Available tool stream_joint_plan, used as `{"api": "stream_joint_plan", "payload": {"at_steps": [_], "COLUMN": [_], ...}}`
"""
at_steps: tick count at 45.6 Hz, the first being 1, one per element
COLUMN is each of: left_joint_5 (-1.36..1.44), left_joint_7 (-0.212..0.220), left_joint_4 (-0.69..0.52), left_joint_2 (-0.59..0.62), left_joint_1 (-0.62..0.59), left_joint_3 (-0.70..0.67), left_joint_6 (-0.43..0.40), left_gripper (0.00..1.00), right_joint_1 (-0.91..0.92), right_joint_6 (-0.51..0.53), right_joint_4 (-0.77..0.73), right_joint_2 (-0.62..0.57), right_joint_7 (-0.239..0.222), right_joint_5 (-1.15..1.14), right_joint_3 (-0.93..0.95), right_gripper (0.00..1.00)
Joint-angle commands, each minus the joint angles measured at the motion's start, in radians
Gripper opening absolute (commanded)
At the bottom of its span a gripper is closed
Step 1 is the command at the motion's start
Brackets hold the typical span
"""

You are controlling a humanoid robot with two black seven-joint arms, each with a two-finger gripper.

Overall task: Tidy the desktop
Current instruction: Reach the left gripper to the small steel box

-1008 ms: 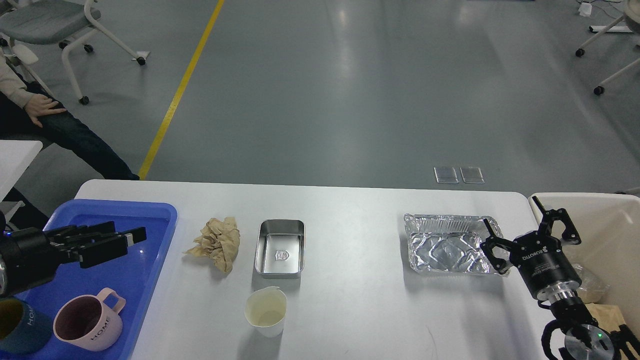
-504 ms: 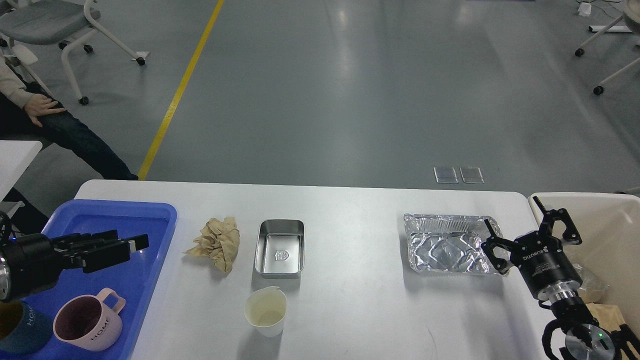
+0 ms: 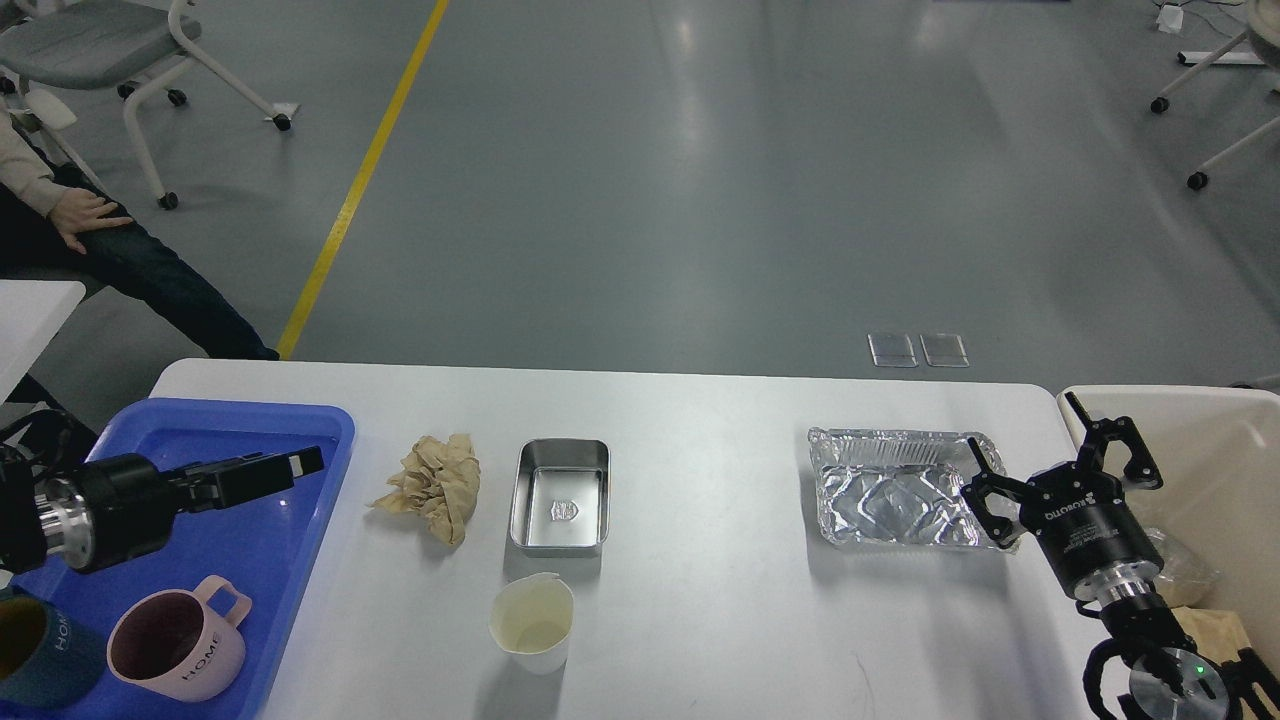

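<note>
Where grey floor meets white desktop (image 3: 700, 620), steel tin (image 3: 559, 497) central, crumpled paper (image 3: 432, 487) left of it, foil tray (image 3: 895, 487) right, right gripper (image 3: 1062, 468) splayed, left gripper (image 3: 300, 463) fingers indistinguishable.

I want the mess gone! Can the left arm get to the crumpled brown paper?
Probably yes. The left gripper hangs over the blue tray, and only bare desktop lies between it and the crumpled brown paper.

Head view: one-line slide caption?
Humanoid at the desktop: left gripper over blue tray, right gripper open beside foil tray.
</note>
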Motion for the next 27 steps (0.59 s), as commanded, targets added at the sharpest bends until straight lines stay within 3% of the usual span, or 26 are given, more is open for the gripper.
{"api": "stream_joint_plan", "payload": {"at_steps": [1, 15, 27], "left_joint_5": [0.004, -0.002, -0.001], "left_joint_7": [0.023, 0.028, 0.031], "left_joint_4": [0.088, 0.375, 0.456], "left_joint_2": [-0.123, -0.361, -0.514], "left_joint_1": [-0.038, -0.230, -0.283], "left_joint_3": [0.017, 0.217, 0.263], "left_joint_6": [-0.017, -0.029, -0.032], "left_gripper": [0.88, 0.88, 0.87], "right_joint_1": [-0.003, -0.010, -0.012], "right_joint_6": [-0.002, -0.002, -0.002], "right_joint_4": [0.000, 0.002, 0.000], "right_joint_2": [0.001, 0.001, 0.001], "right_joint_7": [0.000, 0.000, 0.000], "right_joint_5": [0.000, 0.000, 0.000], "right_joint_3": [-0.001, -0.001, -0.001], "right_gripper": [1.00, 1.00, 1.00]}}
